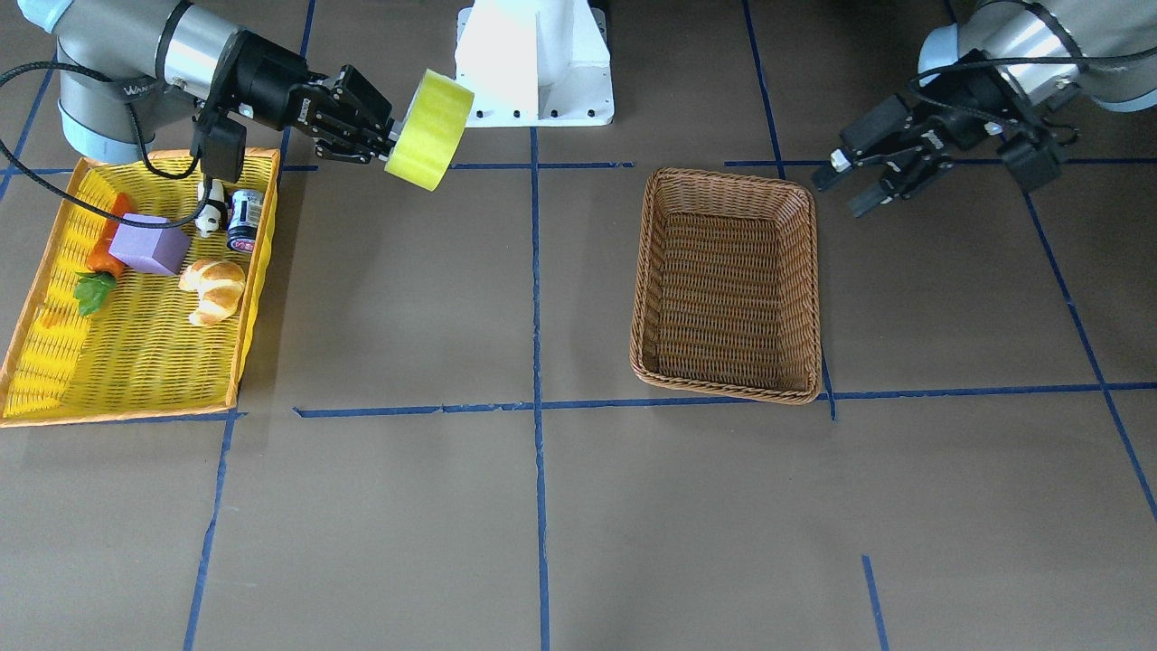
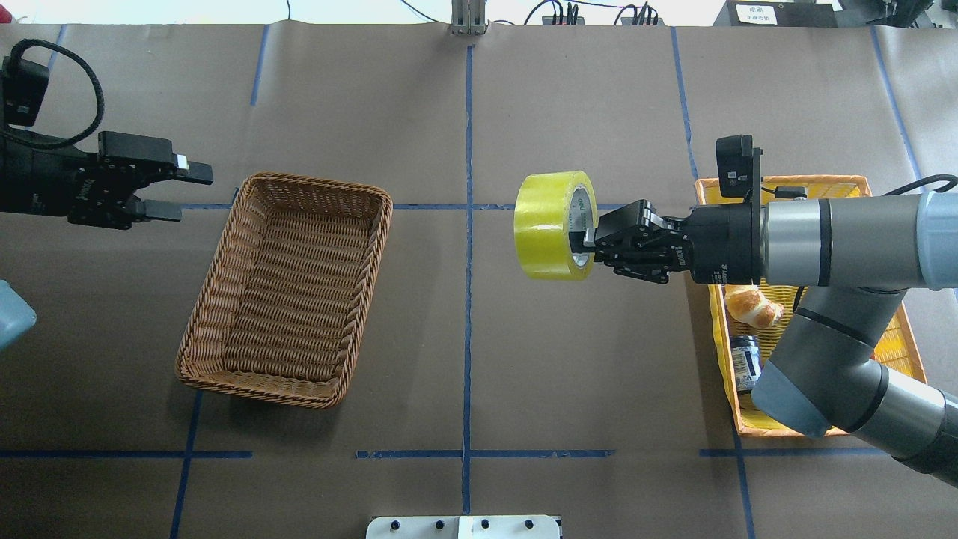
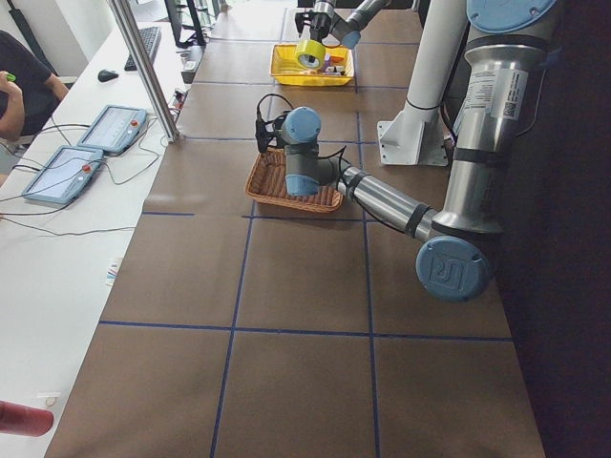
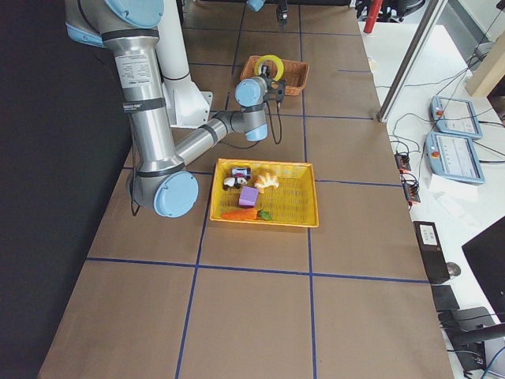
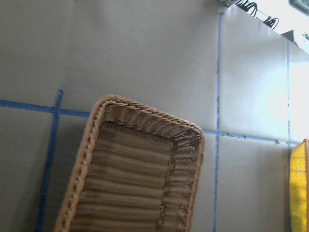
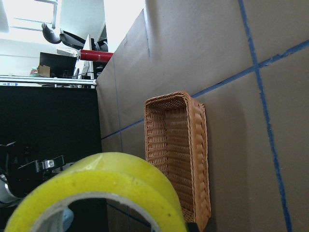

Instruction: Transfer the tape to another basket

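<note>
My right gripper point(image 2: 587, 241) is shut on the yellow tape roll point(image 2: 552, 224) and holds it in the air over the table's middle, between the yellow tray and the brown wicker basket point(image 2: 288, 288). The tape also shows in the front view point(image 1: 431, 129) and fills the bottom of the right wrist view point(image 6: 101, 193). The wicker basket point(image 1: 728, 285) holds nothing and lies to the left in the overhead view. My left gripper point(image 2: 176, 191) is open and holds nothing, just beyond the basket's far left corner.
The yellow tray with orange rim point(image 1: 136, 362) holds a purple foam cube point(image 1: 149, 244), a croissant point(image 1: 215, 287), a carrot point(image 1: 101, 262), a small can point(image 1: 244, 219) and a small figure. The white robot base point(image 1: 535, 59) stands at the table's near edge.
</note>
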Robot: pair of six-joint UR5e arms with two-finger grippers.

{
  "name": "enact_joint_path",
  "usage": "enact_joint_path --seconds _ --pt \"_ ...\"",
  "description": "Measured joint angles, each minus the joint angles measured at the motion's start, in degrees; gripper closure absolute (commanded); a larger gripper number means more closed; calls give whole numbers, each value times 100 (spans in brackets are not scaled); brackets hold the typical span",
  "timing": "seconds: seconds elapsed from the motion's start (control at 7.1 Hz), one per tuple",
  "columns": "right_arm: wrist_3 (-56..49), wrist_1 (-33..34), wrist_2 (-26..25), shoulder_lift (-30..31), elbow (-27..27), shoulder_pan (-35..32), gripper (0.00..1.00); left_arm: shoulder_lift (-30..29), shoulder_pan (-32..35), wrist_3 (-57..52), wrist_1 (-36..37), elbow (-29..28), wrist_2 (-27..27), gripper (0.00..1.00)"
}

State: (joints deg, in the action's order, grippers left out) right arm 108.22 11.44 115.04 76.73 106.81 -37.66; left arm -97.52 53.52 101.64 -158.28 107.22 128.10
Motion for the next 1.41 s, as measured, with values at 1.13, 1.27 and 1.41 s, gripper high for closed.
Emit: enact_joint_path --seconds 1.13,1.27,1.41 --pt "330 -16 44 -691 312 1018 99 -973 -1220 3859 -2141 185 -841 0" --pt "329 -18 45 -693 324 1061 99 -1067 -1253 4099 -2239 188 -941 0" --pt "326 -19 45 -694 331 1105 99 -1153 -1398 4290 -2299 184 -1204 0"
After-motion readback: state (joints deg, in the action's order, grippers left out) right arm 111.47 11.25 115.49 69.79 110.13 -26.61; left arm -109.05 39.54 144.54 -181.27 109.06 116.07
